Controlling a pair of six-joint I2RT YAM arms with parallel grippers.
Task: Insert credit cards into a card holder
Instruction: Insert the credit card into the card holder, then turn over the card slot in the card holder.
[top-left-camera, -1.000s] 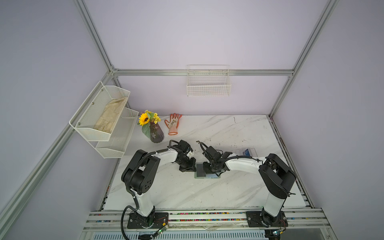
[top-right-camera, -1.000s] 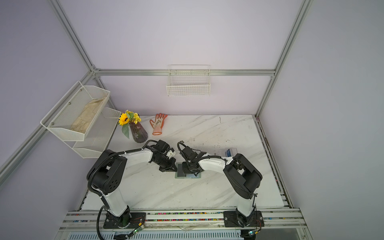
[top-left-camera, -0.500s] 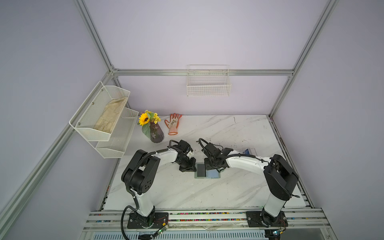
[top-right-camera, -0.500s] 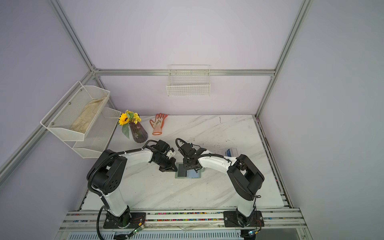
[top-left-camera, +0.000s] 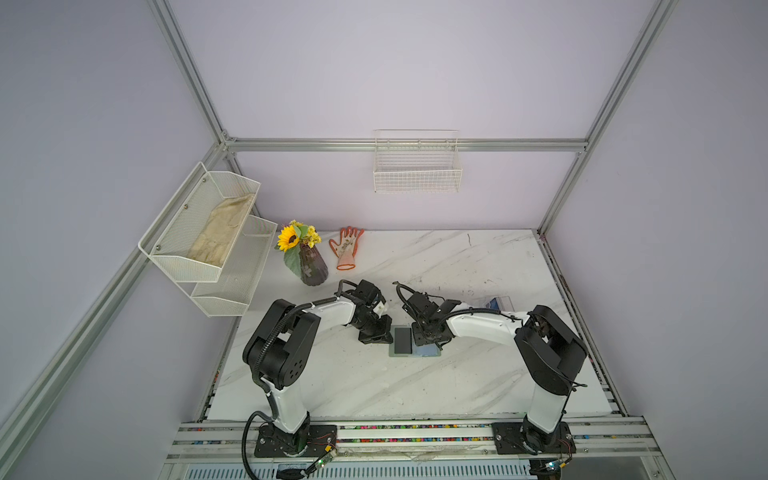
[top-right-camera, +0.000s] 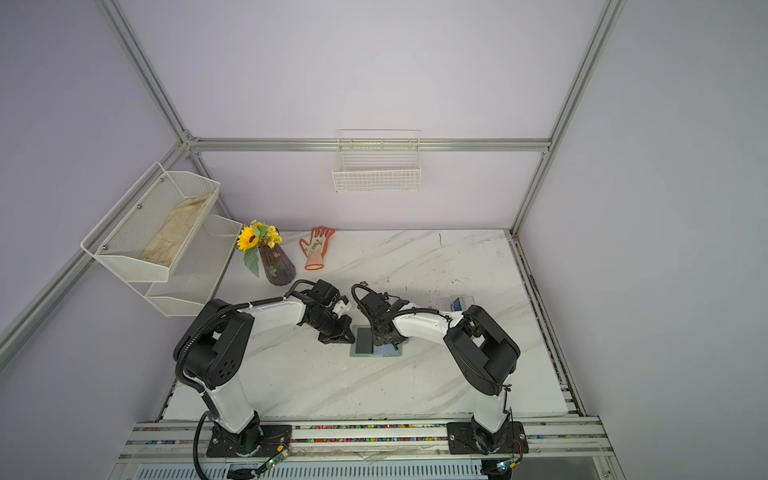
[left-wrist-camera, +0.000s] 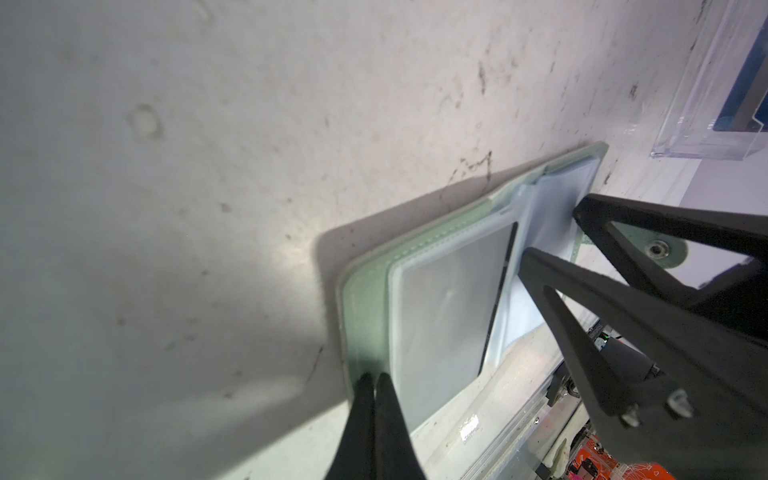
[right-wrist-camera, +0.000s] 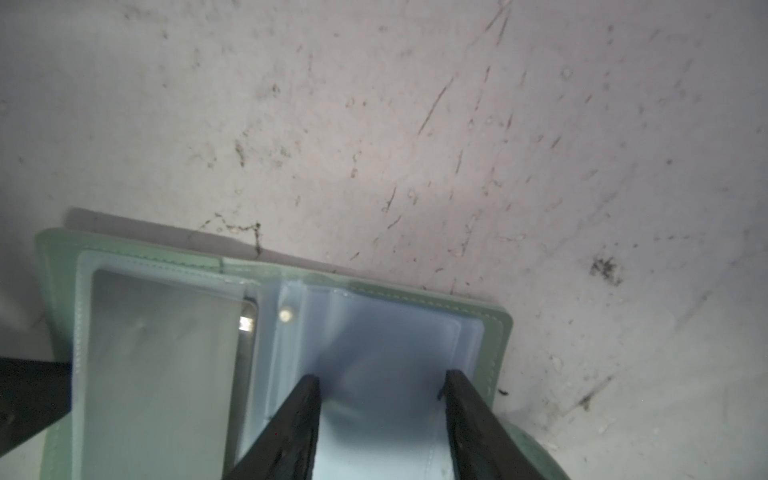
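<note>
Dark card (left-wrist-camera: 449, 299) seated: your left tool (left-wrist-camera: 371, 380), tips together, pins the card holder (left-wrist-camera: 365, 299); your right tool (right-wrist-camera: 380, 380), spread empty, likely next closes over the holder.

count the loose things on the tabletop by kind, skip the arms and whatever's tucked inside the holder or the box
card holder: 1
clear box: 1
glove: 1
vase of flowers: 1
total: 4
</note>
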